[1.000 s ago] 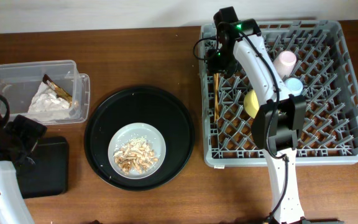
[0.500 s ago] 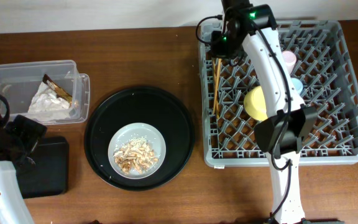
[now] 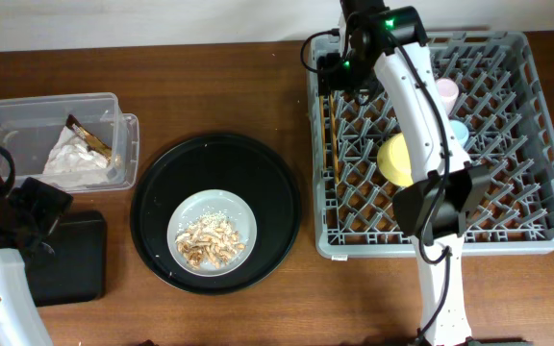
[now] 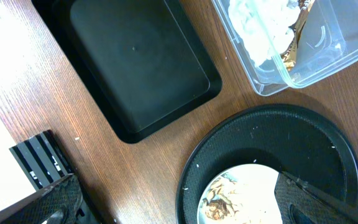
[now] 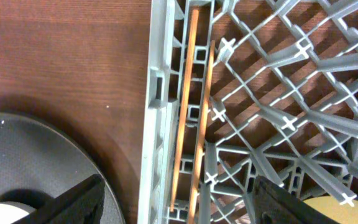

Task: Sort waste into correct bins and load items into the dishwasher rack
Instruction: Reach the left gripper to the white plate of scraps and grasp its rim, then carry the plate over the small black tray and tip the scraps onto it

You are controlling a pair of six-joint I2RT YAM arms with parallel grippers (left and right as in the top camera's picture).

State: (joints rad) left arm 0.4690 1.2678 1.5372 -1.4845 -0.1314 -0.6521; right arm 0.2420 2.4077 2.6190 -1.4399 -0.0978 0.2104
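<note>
Dark wood-grain tabletop (image 3: 219, 86), with a pale wall (image 3: 113, 19) along the top edge. Overhead, the rack (image 3: 517, 243) fills the right side. The right wrist view clearly shows the chopsticks (image 5: 186, 93) lying inside the rack's left wall, below the right gripper (image 5: 179, 186), whose fingers are spread wide. The left gripper (image 4: 176, 186) is spread too, with the black tray (image 4: 135, 68) and clear tub (image 4: 328, 56) in the upper part of its view.

Grey rack (image 3: 537, 231), yellow bowl (image 3: 392, 161), pink cup (image 3: 444, 91), lt-blue cup (image 3: 457, 130), blk round tray (image 3: 162, 192), beige scraps (image 3: 210, 240).

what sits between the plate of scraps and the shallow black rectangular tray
Nothing loose: the plate only has to clear the rim of the round black tray and bare table to reach the shallow tray.
</note>
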